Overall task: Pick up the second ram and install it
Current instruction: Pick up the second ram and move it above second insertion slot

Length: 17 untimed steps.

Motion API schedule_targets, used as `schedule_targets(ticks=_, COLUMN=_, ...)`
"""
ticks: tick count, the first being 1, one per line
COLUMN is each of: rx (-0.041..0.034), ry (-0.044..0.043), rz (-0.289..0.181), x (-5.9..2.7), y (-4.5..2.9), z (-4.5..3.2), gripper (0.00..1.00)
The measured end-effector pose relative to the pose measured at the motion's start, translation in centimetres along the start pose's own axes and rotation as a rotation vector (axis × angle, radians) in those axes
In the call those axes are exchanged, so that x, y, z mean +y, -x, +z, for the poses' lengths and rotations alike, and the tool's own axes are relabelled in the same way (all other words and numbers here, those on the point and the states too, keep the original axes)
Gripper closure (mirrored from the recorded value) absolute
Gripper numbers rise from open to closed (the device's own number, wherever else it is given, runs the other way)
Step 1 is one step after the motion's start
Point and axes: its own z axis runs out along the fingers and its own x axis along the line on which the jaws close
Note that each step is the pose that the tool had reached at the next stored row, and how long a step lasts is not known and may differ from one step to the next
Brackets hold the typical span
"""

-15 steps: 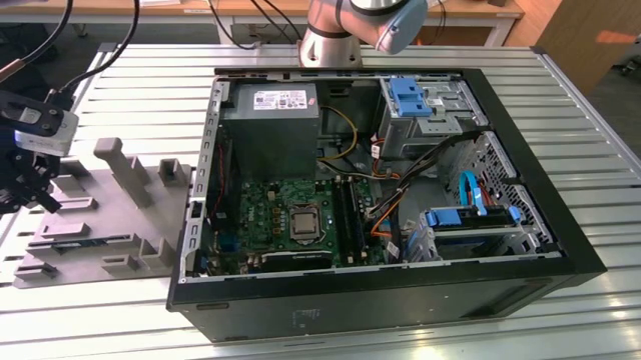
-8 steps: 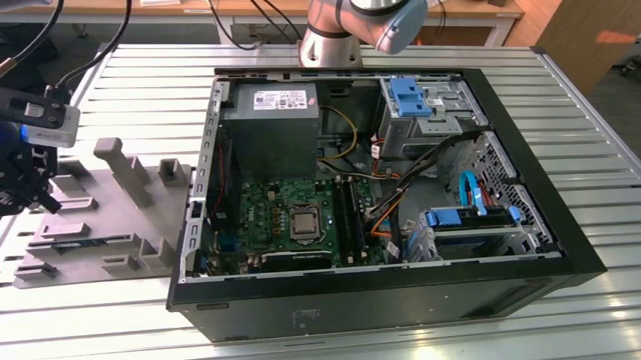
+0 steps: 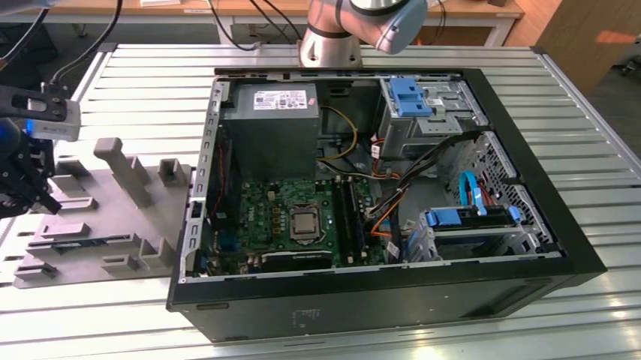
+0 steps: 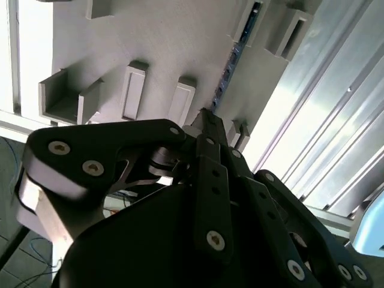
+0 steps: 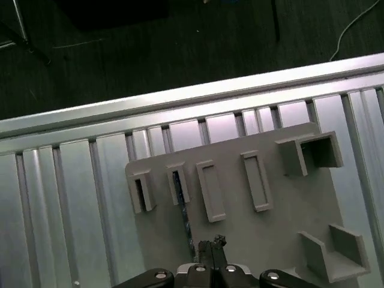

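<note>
Well, line by line, taking clock directions on the exterior view's dial:

Gripper (image 3: pixel 35 196): at 9 o'clock, at the picture's edge, over the 9 o'clock side of the grey tray (image 3: pixel 120 225). In both wrist views its dark tip (image 4: pixel 207 117) (image 5: pixel 211 245) points down at the tray.

Claw state: I cannot tell how far open it is, nor whether it has hold of anything.

Second ram (image 3: pixel 85 242): lies in the tray, in a long slot toward the tray's 7 o'clock corner. It stands on edge, a thin dark blue strip (image 4: pixel 231 69) (image 5: pixel 183 210) running between raised blocks. One end comes up close to the gripper's tip — touching or not, I cannot tell.

Tray contents: upright grey blocks, open rectangular pockets (image 5: pixel 257 180) and the ram. The pockets that show look bare.

Computer case (image 3: pixel 401 300): black, lying open on its side, at 3 o'clock of the tray and just beside it.

Case contents: green motherboard (image 3: pixel 270 217) at the middle. Long dark memory slots (image 3: pixel 346 217) lie at 3 o'clock of the processor socket (image 3: pixel 303 223). A grey power supply (image 3: pixel 270 124) sits at 12 o'clock of the board, blue drive brackets (image 3: pixel 406 97) at 1 o'clock, and loose cables (image 3: pixel 386 199) between.

Table (image 3: pixel 100 315): slatted metal, under the tray and the case.

Arm (image 3: pixel 350 26): its grey base joint stands at 12 o'clock — beyond the case.
</note>
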Motion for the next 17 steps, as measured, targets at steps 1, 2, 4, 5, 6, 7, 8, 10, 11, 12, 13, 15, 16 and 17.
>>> schedule_targets(ticks=1, rx=0.0008, ry=0.0005, rz=-0.019, x=0.0, y=0.0, z=0.02, gripper=0.89)
schedule_targets(ticks=2, rx=0.0015, ry=0.0009, rz=-0.037, x=0.0, y=0.0, z=0.05, gripper=0.89)
schedule_targets(ticks=4, rx=0.003, ry=0.0018, rz=-0.073, x=0.0, y=0.0, z=0.09, gripper=0.89)
schedule_targets(ticks=5, rx=0.0037, ry=0.0024, rz=-0.089, x=0.0, y=0.0, z=0.09, gripper=0.89)
schedule_targets(ticks=6, rx=0.0039, ry=0.0024, rz=-0.093, x=0.0, y=0.0, z=0.09, gripper=0.89)
schedule_targets(ticks=7, rx=0.0039, ry=0.0024, rz=-0.093, x=0.0, y=0.0, z=0.1, gripper=0.89)
schedule_targets(ticks=8, rx=0.0038, ry=0.0024, rz=-0.093, x=0.0, y=0.0, z=0.1, gripper=0.89)
schedule_targets(ticks=10, rx=0.0038, ry=0.0024, rz=-0.093, x=0.0, y=0.0, z=0.1, gripper=0.89)
schedule_targets(ticks=11, rx=0.0038, ry=0.0023, rz=-0.093, x=0.0, y=0.0, z=0.1, gripper=0.89)
schedule_targets(ticks=12, rx=0.0037, ry=0.0022, rz=-0.093, x=0.0, y=0.0, z=0.13, gripper=0.89)
schedule_targets(ticks=13, rx=0.0035, ry=0.002, rz=-0.093, x=0.0, y=0.0, z=0.18, gripper=0.89)
schedule_targets(ticks=15, rx=0.0037, ry=0.0022, rz=-0.093, x=-0.01, y=-0.08, z=0.24, gripper=0.89)
schedule_targets(ticks=16, rx=0.0037, ry=0.0022, rz=-0.094, x=-0.03, y=-0.15, z=0.28, gripper=0.89)
schedule_targets(ticks=17, rx=0.0037, ry=0.0022, rz=-0.094, x=-0.04, y=-0.24, z=0.31, gripper=0.89)
